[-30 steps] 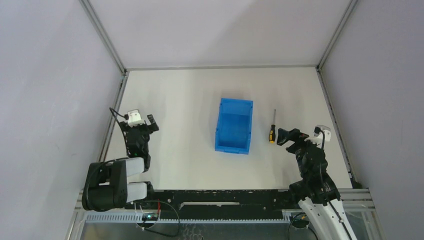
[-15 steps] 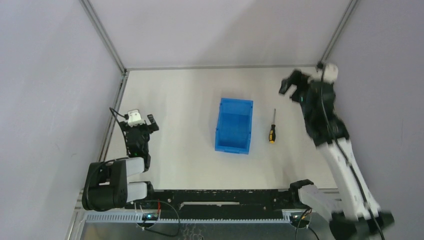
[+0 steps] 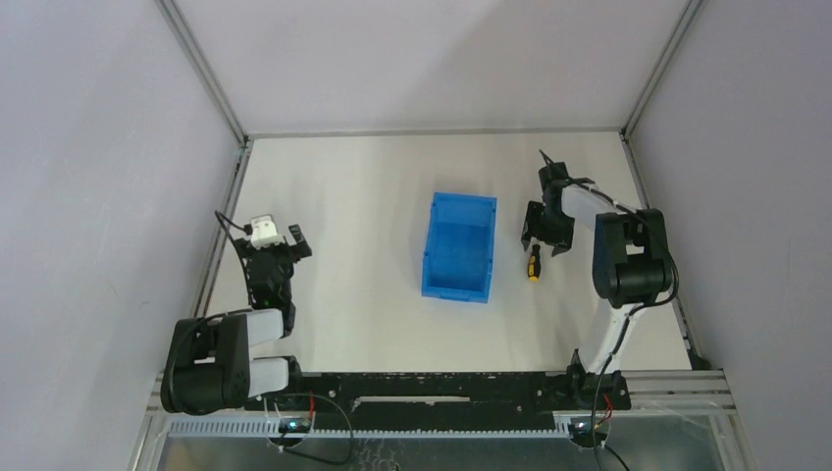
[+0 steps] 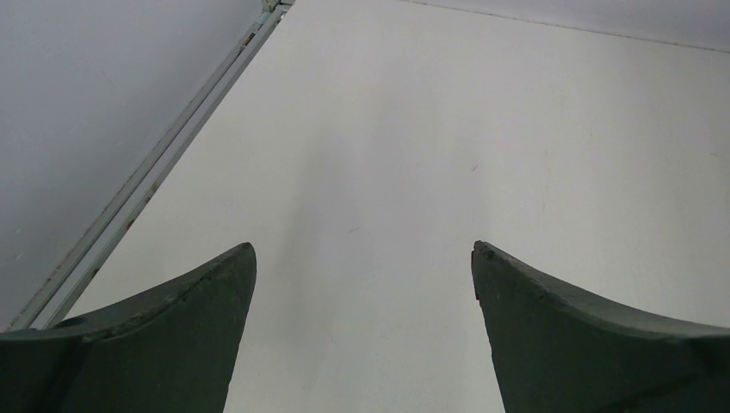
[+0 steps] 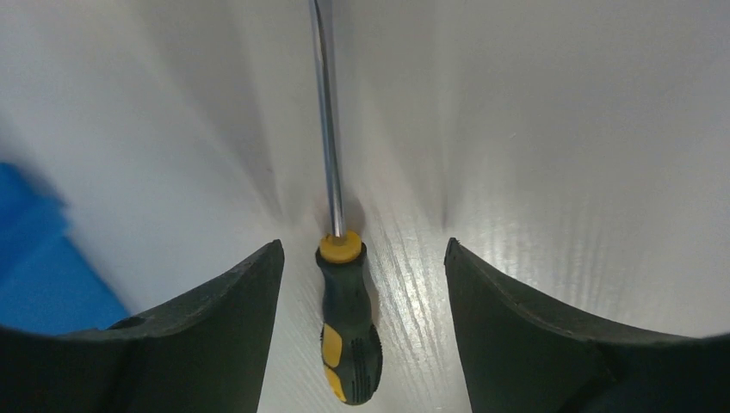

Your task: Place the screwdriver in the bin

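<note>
Two right fingers [image 5: 202,335] wide apart, low astride the screwdriver [image 5: 348,340].

Top external: high, behind the arm bases at 6 o'clock, looks down on the whole table [image 3: 353,196] from far off. Left wrist: low, close, faces forward over the tabletop, left gripper [image 4: 362,249] at 5 and 7 o'clock. Right wrist: very close, looks down past right gripper [image 5: 362,243] onto screwdriver [image 5: 346,327], bin [image 5: 43,284] corner at 8 o'clock. Top external and right wrist share screwdriver and bin.
</note>
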`<state>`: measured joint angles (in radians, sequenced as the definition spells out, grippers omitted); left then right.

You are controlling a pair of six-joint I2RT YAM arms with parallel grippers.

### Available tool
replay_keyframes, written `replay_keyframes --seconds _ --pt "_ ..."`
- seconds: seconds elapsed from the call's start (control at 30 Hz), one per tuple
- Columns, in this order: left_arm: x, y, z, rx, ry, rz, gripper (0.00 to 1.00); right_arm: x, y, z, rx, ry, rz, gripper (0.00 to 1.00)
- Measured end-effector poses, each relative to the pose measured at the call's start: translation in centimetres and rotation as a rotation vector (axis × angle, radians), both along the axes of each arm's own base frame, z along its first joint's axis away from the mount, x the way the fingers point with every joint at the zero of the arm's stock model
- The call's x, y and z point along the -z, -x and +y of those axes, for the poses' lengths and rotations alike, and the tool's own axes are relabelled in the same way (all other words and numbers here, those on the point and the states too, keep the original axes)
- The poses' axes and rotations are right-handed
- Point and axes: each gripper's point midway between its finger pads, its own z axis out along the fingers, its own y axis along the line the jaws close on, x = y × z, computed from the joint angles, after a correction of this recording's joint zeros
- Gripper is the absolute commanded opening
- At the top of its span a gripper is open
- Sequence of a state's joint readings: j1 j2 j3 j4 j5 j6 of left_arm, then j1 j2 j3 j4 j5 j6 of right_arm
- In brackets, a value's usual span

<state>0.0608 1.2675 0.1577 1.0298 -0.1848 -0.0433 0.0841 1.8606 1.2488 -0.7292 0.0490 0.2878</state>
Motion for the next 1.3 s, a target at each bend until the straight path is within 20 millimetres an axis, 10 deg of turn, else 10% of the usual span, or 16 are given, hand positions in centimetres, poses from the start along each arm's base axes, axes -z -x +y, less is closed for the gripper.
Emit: replay_keyframes --seconds 0.13,0.27,0.57,0.9,1.07,1.3 --pt "0.0 0.0 0.0 0.0 0.0 0.0 1.0 0.9 0.7 0.7 -0.028 0.017 0.031 0.51" --pt "0.0 0.0 0.0 0.0 0.0 0.0 1.0 1.0 0.4 1.3 -0.041 0.013 0.019 0.01" --pt "0.0 0.0 0.0 0.0 0.0 0.0 1.0 -1.0 1.6 1.2 -0.078 0.024 0.085 0.0" --pt "0.0 0.0 0.0 0.0 0.0 0.0 1.0 -15.1 2.0 1.2 -0.086 0.002 -0.093 0.0" --pt "0.0 0.0 0.0 0.0 0.0 0.0 1.0 -17.4 4.4 1.6 -0.087 0.002 -0.092 0.0" --pt "0.0 0.0 0.0 0.0 0.0 0.0 1.0 -17.3 5.7 8.6 -0.246 -0.03 -0.108 0.0"
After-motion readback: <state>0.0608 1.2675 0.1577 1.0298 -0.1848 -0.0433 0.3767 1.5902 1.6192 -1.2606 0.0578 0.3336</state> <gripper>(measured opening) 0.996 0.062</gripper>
